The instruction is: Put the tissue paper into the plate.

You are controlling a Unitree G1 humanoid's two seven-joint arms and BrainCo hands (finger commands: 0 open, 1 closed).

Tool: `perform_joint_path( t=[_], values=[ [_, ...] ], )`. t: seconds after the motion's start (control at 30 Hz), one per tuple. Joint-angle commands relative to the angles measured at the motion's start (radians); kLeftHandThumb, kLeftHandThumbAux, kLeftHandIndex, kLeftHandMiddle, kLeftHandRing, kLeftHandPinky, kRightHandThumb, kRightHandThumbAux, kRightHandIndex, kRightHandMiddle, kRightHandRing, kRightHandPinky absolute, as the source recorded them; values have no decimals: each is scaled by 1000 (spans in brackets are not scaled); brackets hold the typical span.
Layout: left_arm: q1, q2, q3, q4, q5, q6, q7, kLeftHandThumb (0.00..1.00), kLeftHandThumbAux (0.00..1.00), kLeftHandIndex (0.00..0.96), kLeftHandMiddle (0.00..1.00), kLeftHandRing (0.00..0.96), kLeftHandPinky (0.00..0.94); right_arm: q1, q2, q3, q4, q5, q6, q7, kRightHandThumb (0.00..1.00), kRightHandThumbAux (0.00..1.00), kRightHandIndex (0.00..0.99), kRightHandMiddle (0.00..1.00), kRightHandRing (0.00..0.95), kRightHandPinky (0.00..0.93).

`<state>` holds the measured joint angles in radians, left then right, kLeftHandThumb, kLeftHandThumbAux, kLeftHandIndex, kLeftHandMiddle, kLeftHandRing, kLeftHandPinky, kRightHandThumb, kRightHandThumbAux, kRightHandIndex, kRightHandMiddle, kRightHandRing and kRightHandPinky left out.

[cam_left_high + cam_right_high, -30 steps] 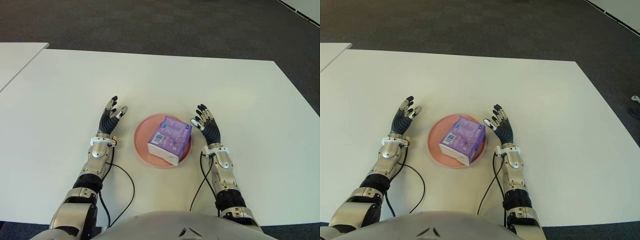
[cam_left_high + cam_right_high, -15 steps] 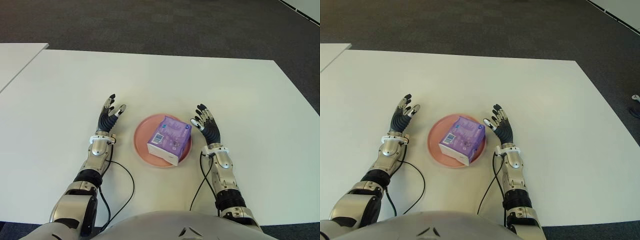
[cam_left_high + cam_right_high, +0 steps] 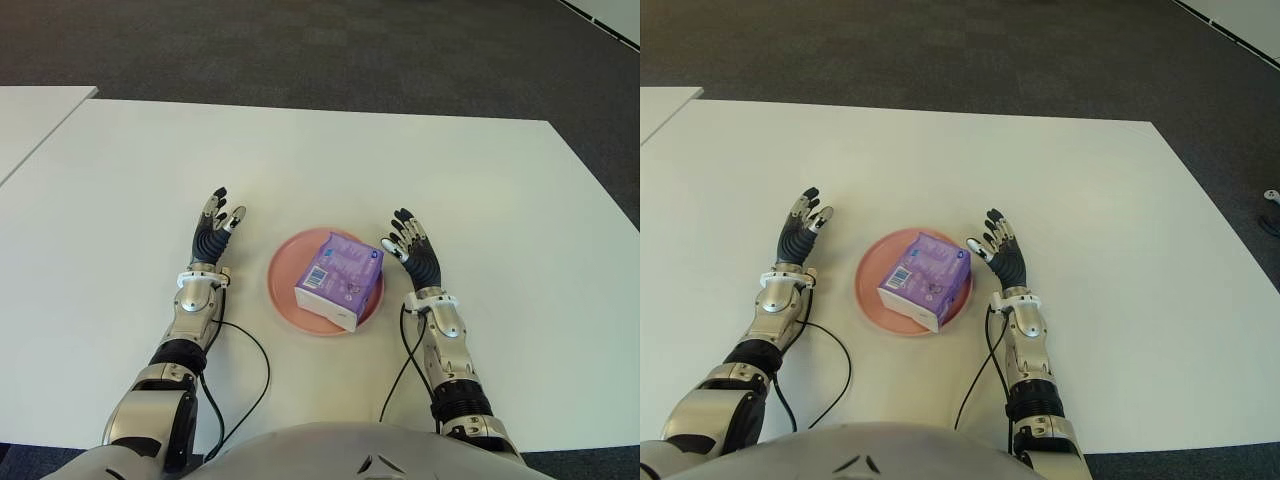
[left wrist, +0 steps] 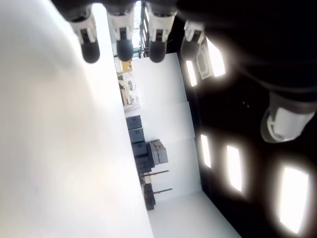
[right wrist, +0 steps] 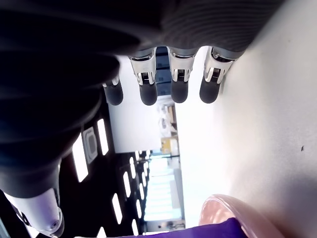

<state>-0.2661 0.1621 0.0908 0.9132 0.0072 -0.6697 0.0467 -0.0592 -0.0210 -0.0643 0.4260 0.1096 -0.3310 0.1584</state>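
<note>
Your tissue paper already sits in the plate, a purple pack resting a little toward the plate's right half, with one corner reaching out near the rim closest to the robot. By the look of it the placing is done, which would explain why neither hand holds anything.

Your right hand stands just beside the plate on its right, fingers spread and straight, palm turned toward the pack but apart from it. Your left hand shows on the plate's left, somewhat farther off, fingers likewise spread and empty (its wrist view shows only bare worktop and the room beyond).

For room: the white worktop is bare all round the plate, so you can draw both hands outward or back without meeting anything. The worktop's far edge lies well beyond the plate. Mind the pack's near corner; a brush from the right hand could tip it over the rim.
</note>
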Motion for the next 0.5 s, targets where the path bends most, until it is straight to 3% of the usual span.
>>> perform_joint_path(
  t=[0.03, 0.5],
  values=[
    [84, -48, -5, 38, -17, 23, -37, 0, 413, 0, 0, 0, 0, 67, 2, -3, 57, 2, 75, -4, 35, 698, 0, 0, 0, 0],
    [91, -66, 2, 31, -9, 22, -29, 0, 461, 0, 0, 0, 0, 66, -3, -7, 63, 2, 71, -3, 40, 699, 0, 0, 0, 0]
  ],
)
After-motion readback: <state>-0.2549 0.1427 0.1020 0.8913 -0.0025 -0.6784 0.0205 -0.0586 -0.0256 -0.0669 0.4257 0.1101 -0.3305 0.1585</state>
